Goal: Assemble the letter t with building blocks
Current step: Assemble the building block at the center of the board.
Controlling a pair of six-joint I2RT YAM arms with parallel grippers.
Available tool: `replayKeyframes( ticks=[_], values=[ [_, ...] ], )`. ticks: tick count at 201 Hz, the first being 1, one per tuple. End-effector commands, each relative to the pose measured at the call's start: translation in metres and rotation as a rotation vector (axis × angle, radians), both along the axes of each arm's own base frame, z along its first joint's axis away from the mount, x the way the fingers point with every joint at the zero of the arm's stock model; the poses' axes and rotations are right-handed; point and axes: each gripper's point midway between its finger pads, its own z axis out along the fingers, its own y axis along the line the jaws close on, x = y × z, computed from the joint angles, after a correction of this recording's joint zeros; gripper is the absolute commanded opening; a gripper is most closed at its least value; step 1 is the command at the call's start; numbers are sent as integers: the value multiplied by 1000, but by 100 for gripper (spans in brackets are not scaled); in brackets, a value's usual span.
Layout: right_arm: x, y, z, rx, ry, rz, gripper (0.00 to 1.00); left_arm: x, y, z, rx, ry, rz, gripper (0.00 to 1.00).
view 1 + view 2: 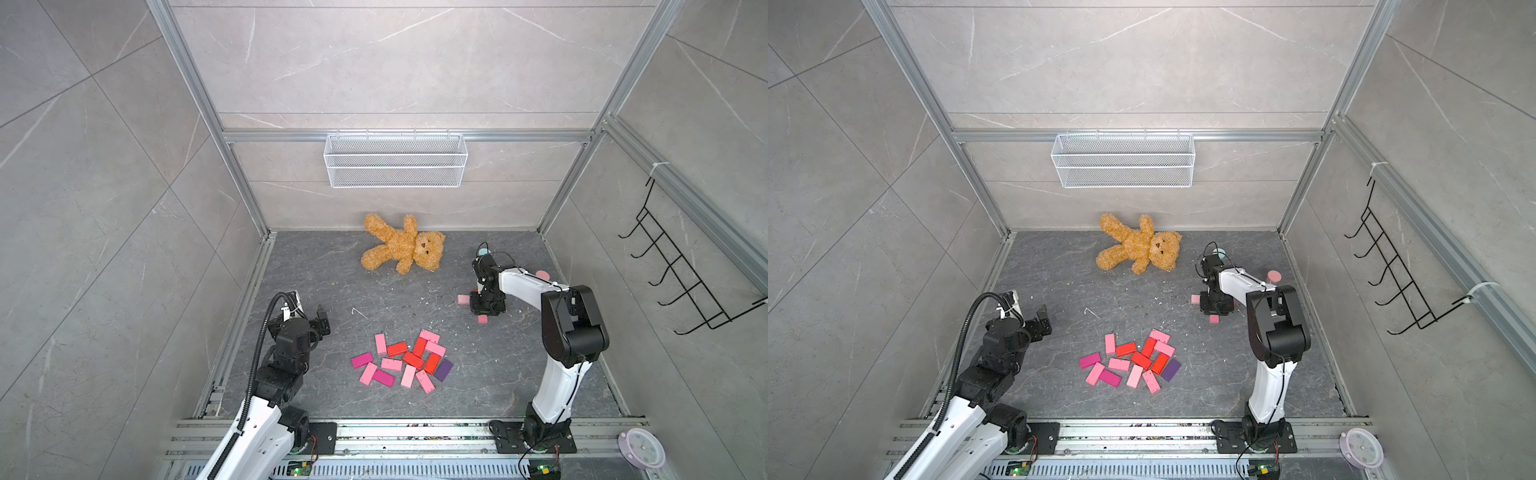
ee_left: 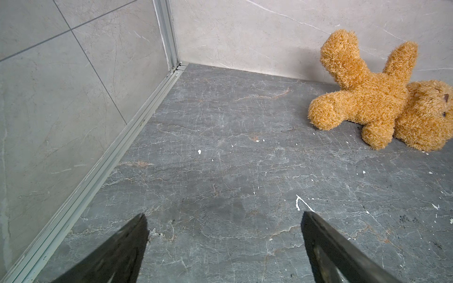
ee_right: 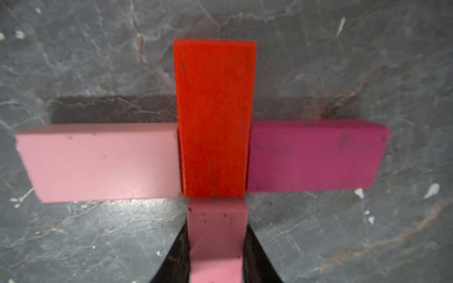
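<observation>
Clamped on a pink block (image 3: 217, 220), the right gripper (image 3: 215, 245) should seat it square against the red block (image 3: 214, 110) before releasing; the left gripper (image 2: 224, 214) hangs open.

No legible text anywhere; clock (image 1: 642, 448) dial marks, perhaps numerals, too small to read.

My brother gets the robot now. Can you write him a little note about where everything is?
The left gripper is open and empty above the bare floor.
The right gripper is shut on the stem block, light pink, its end at the red block.
Done: the red block sits between a pink side block and a magenta side block, making a cross.
Left: release the stem block, then probably check the t's shape.
The spare blocks lie piled mid-floor.
</observation>
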Motion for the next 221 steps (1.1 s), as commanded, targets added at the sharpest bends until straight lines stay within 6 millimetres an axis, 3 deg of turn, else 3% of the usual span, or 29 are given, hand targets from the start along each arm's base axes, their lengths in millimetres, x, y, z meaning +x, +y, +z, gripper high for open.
replayKeyframes(
  ticks=[1,221],
  values=[
    [5,-1,0,-3,-14,14,32,3,2,24,9,-56,12,100],
    [1,1,-3,18,-2,-11,35,2,2,22,14,-47,14,100]
  ],
)
